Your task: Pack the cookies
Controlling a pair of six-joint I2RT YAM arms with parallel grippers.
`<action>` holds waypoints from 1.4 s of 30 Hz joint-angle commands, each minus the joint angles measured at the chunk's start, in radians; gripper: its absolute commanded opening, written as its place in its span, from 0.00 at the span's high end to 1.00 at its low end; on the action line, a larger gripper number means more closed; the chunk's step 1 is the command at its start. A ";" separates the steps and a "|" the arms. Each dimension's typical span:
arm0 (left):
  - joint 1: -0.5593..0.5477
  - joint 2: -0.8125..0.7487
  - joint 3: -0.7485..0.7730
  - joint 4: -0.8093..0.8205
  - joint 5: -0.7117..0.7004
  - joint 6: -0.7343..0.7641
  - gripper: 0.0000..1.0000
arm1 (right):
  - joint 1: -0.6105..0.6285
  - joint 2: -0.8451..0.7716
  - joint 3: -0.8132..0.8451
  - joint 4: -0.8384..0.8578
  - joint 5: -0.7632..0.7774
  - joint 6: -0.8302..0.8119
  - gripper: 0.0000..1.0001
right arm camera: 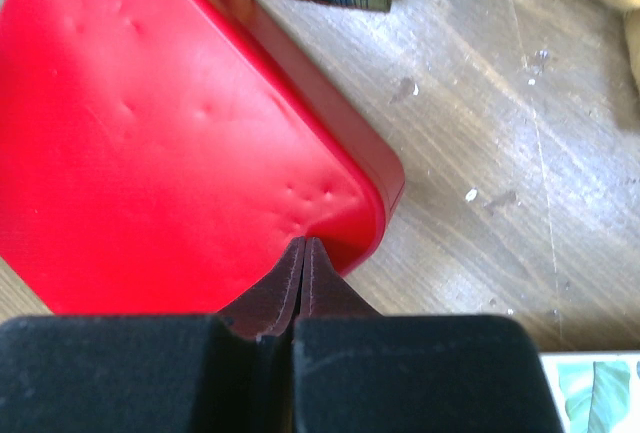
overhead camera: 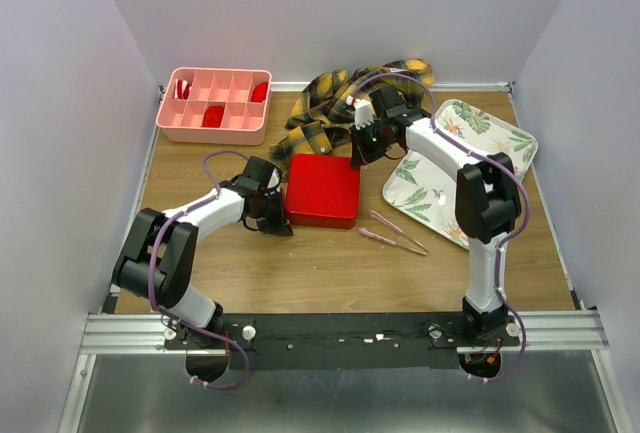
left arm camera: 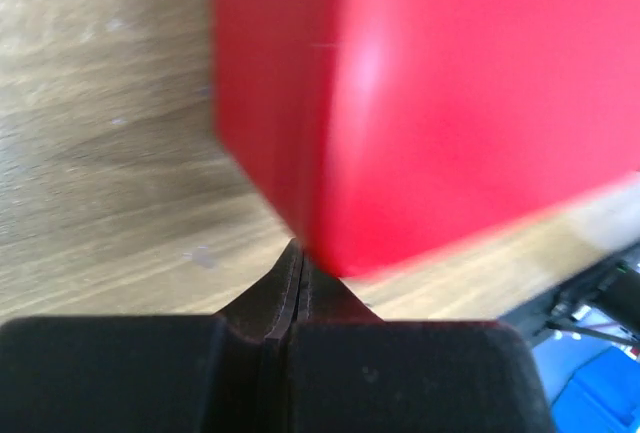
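Closure of the red box (overhead camera: pixel 323 190) is, I judge, underway. Left claw (left arm camera: pixel 300 258) is pressed together against its side and right claw (right arm camera: pixel 303 248) pressed together on its corner. I advise even pressure, no sliding.

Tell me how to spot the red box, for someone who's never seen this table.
Start at the wooden table; the red box lies flat at its middle, left of the leaf-print tray. It is solid glossy red, closed, with rounded corners, unlike the open pink gridded tray in the far left corner.
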 commanded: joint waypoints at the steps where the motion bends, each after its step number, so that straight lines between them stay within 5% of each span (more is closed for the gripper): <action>1: -0.001 -0.143 0.047 0.075 0.145 0.037 0.99 | 0.004 -0.030 -0.037 -0.049 0.036 -0.024 0.95; 10: 0.016 -0.171 0.105 0.095 0.100 -0.029 0.99 | 0.008 -0.030 -0.034 -0.052 0.038 -0.024 0.95; 20: 0.050 0.063 -0.016 0.133 0.049 0.006 1.00 | 0.010 -0.059 -0.050 -0.044 0.036 -0.027 0.94; 28: 0.069 0.004 -0.012 0.195 0.098 -0.003 1.00 | 0.008 -0.080 -0.017 -0.064 0.007 -0.060 0.88; 40: 0.125 -0.321 0.140 0.110 -0.058 0.046 0.43 | -0.030 -0.292 0.042 -0.118 -0.074 -0.165 0.60; 42: 0.132 -0.401 0.130 0.084 -0.151 0.055 0.24 | -0.048 -0.330 0.029 -0.113 -0.076 -0.171 0.54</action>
